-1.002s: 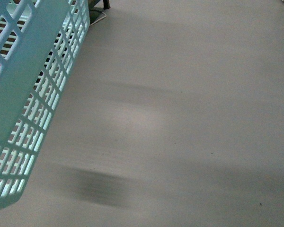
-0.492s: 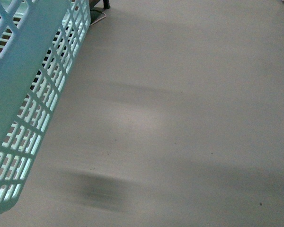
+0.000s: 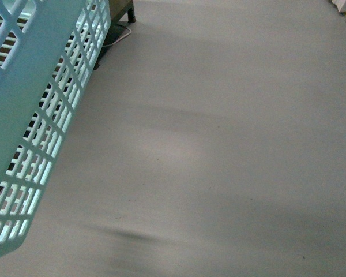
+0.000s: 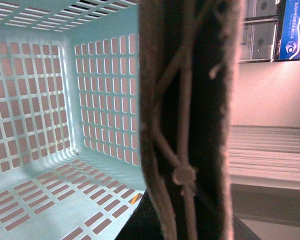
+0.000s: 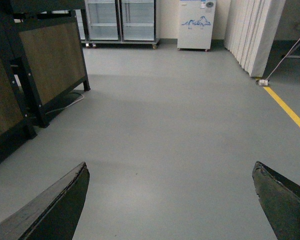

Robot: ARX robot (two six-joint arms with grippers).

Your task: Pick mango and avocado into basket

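The light turquoise basket [image 3: 29,115] hangs at the left of the front view, tilted above the grey floor. In the left wrist view its slotted inside [image 4: 55,115] holds nothing that I can see, and its grey-brown handle [image 4: 155,100] with a white tie crosses right in front of the camera. My left gripper [image 4: 182,220] is shut on that handle, its fingers mostly hidden behind it. My right gripper [image 5: 170,170] is open over bare floor, nothing between its fingers [image 5: 60,205]. The mango and the avocado are out of view.
A dark wood-panelled stand [image 5: 35,75] with black legs and a cable is at the left of the right wrist view. Glass-door fridges [image 5: 122,20], a white cabinet [image 5: 196,22], a folded curtain [image 5: 255,35] and a yellow floor line [image 5: 290,112] lie further off.
The front view has shifted slightly: the dark stand leg and cable at the top show more, and the floor shadows have slid lower. The basket hangs much as before.
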